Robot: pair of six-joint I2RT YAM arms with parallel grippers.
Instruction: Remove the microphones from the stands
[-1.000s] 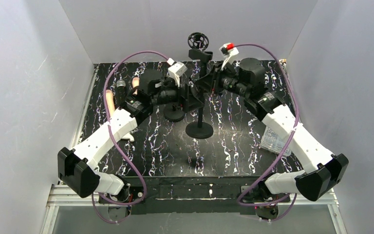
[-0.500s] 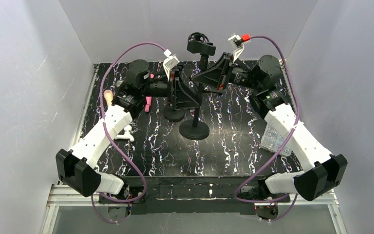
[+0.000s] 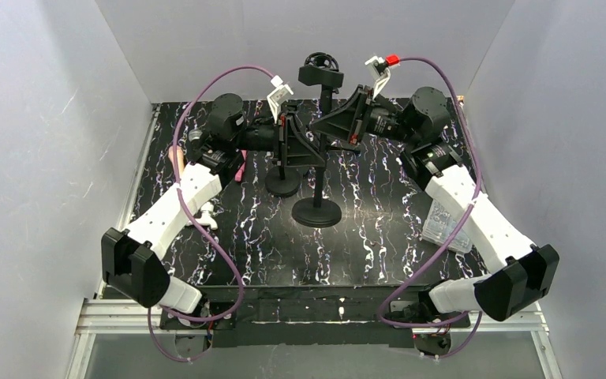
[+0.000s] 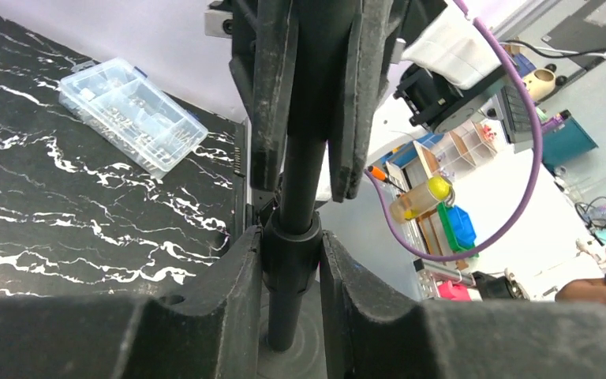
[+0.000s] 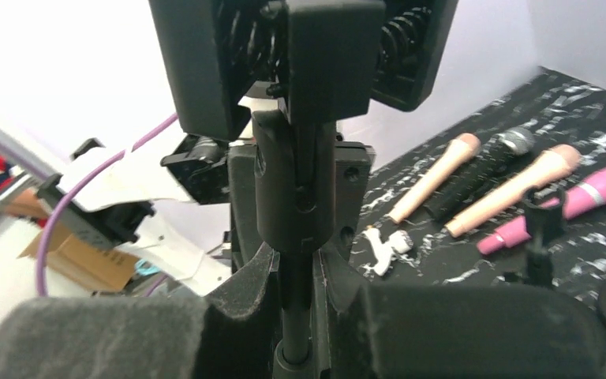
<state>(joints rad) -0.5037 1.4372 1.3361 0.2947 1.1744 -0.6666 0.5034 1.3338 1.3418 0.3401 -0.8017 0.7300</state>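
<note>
Both arms are stretched out over the tabletop (image 3: 379, 237) and meet at the stand (image 3: 316, 212) in the middle. The left arm (image 3: 170, 217) comes in from the left with its wrist about level, and the right arm (image 3: 473, 209) reaches in from the right and sits a bit higher up the pole. The left pincer (image 4: 290, 260) is nearly closed, with its fingers (image 4: 229, 300) pressed on either side of the collar partway up the pole, so it's got the stand clamped. The right pincer (image 5: 298, 308) is pinched the same way on the thin pole just under the clip joint. The left wrist view shows its two fingers hugging the pole above the left ones. What I take to be the microphone (image 3: 321, 75), the black blocky piece, sits on top of the stand above both pincers, and neither one is on it. Can't make out its details tbh. Loose mics lie side by side on the tabletop: a peach microphone (image 5: 434, 178), a black microphone (image 5: 481, 174), a second peach microphone (image 5: 521, 189) and a pink microphone (image 5: 576, 201). A smaller stand base (image 3: 282, 185) is just beside the main one, and a clear compartment box (image 3: 446, 225) lies by the right arm.
</note>
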